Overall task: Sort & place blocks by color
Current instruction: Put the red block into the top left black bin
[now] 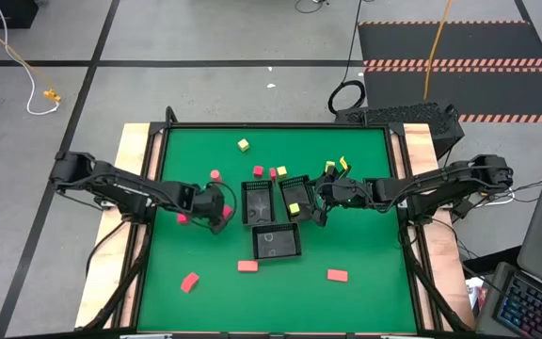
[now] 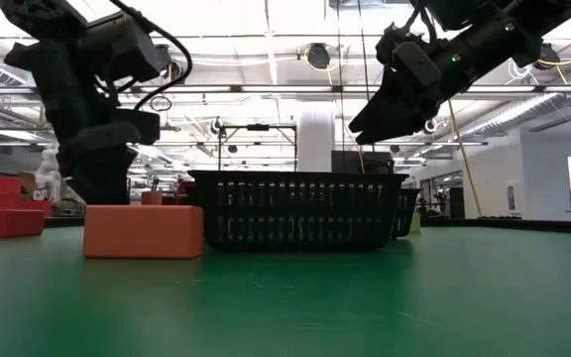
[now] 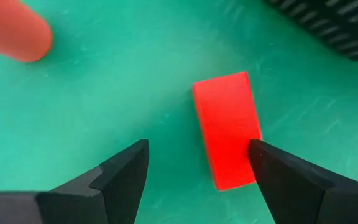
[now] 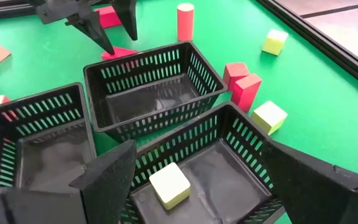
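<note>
High view shows three black mesh trays clustered mid-table: a left tray (image 1: 257, 201), a right tray (image 1: 295, 195) and a third tray (image 1: 277, 242) set nearer the table's front edge, and I will place everything by the left tray. Just beyond its outer side, the left gripper (image 1: 216, 209) hangs low with its fingers spread fairly wide and nothing between them; in the left wrist view a red bar block (image 3: 226, 129) lies flat on the green mat between the fingertips, with one finger (image 3: 291, 180) already right at its edge and the other standing well clear. The step in hand looks like a pick of this red bar, and to do it well the gripper should shift sideways until the bar sits centred, come straight down, and close across the bar's narrow width so it does not twist or skid toward the tray wall (the tray is close by, so a nudge could jam the bar against it). On the far side of the left tray, the right gripper (image 4: 194, 180) hovers above the right tray, fingers fully spread and empty, with one yellow-green cube (image 4: 169, 185) lying on that tray's floor beneath it. Other red and yellow-green blocks lie scattered around the trays. Both arms reach inward from the table's sides, forearms angled down toward the tray cluster.
</note>
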